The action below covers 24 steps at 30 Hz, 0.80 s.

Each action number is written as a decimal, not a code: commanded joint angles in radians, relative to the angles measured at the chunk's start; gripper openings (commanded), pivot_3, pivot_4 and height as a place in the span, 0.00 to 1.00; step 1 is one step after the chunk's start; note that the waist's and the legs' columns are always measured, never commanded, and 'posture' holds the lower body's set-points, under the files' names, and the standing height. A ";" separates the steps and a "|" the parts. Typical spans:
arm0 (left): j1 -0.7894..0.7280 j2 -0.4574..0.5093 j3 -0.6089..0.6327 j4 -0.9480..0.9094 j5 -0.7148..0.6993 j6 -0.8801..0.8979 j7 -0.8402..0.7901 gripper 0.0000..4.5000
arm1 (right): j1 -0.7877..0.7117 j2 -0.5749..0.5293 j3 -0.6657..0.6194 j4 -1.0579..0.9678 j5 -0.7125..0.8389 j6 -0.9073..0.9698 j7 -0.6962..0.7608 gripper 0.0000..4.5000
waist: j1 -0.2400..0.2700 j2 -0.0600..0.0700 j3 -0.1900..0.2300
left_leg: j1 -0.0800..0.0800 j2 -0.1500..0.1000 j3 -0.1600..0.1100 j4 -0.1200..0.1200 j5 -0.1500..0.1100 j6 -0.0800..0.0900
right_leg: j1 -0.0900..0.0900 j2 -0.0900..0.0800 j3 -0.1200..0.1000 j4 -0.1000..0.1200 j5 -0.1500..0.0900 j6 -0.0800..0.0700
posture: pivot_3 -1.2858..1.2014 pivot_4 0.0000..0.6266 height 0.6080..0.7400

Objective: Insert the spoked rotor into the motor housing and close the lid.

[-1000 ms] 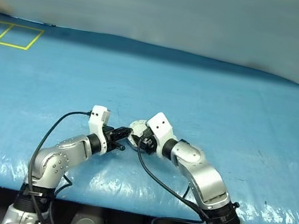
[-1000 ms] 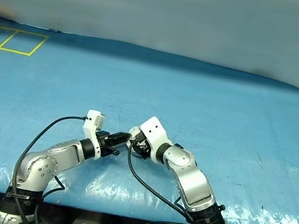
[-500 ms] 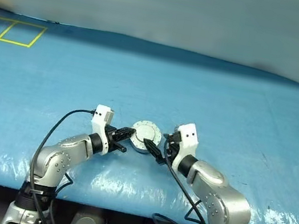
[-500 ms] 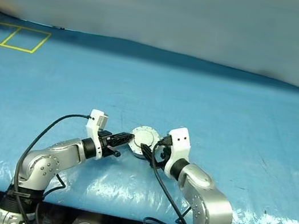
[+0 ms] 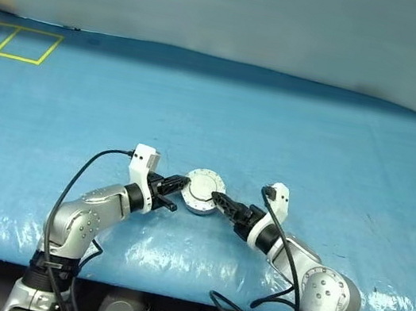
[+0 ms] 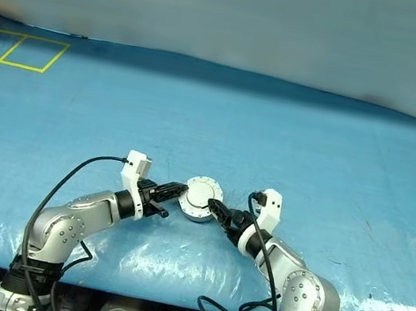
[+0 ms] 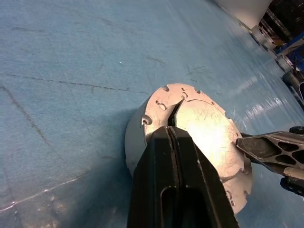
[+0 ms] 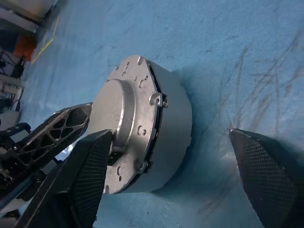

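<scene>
The housing (image 5: 201, 201) stood on the blue sheet (image 5: 315, 142) near its front edge, at about 6 o'clock from the sheet's middle, with the lid (image 5: 204, 186) seated on top, plain grey face up and raised centre showing. In the right wrist view a thin dark seam ran round between the lid (image 8: 124, 128) and the housing (image 8: 173, 137), and small lugs and holes dotted the lid's rim.

The left gripper (image 5: 180, 185) lay at the lid's 9 o'clock side, its two black fingers pressed together with nothing between them. In the left wrist view their tips (image 7: 169, 130) lay over the lid's edge (image 7: 209, 135), but contact could not be told.

The right gripper (image 5: 220, 201) reached in from the 3 o'clock side, fingers spread wide. In the right wrist view one finger (image 8: 92, 161) sat at the lid's rim, whether touching could not be told, and the other (image 8: 266, 166) stood well apart over bare sheet, beyond the housing wall, so the housing lay partly between them without being clamped. The left gripper's closed fingers (image 8: 57, 128) showed there too, at the lid's far side.

Yellow tape lines (image 5: 18, 45) marked squares at the sheet's 10 o'clock corner.
</scene>
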 commanded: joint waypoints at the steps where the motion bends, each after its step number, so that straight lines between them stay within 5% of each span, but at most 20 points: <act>1: 0.014 -0.002 -0.015 0.015 0.014 0.007 0.001 0.00 | -0.008 0.175 -0.040 0.061 0.116 0.023 -0.062 0.63 | -0.001 0.000 0.000 | 0.000 0.000 0.000 0.000 0.000 0.000 | 0.001 0.000 0.000 0.000 0.000 0.000 | 0.52 0.24 1.00; 10: 0.023 -0.004 -0.012 0.023 0.024 0.000 -0.005 0.00 | 0.004 0.150 0.021 0.131 0.326 -0.023 -0.190 0.02 | -0.026 0.000 0.000 | 0.003 0.002 0.000 0.001 0.001 0.000 | 0.001 0.002 0.003 0.001 0.000 0.000 | 0.52 0.24 1.00; 18: 0.022 -0.007 -0.013 0.029 0.034 -0.002 -0.013 0.00 | 0.030 0.096 0.089 0.163 0.344 -0.120 -0.217 0.01 | -0.032 0.000 0.000 | 0.003 0.007 0.000 0.000 0.002 -0.003 | 0.001 0.010 0.007 0.001 0.001 0.000 | 0.52 0.24 1.00; 24: 0.019 -0.008 -0.009 0.030 0.041 -0.002 -0.019 0.00 | 0.026 0.070 0.091 0.202 0.385 -0.142 -0.276 0.36 | -0.030 -0.001 0.000 | 0.003 0.008 0.000 0.000 0.003 -0.004 | 0.000 0.010 0.008 0.001 0.001 -0.001 | 0.52 0.24 1.00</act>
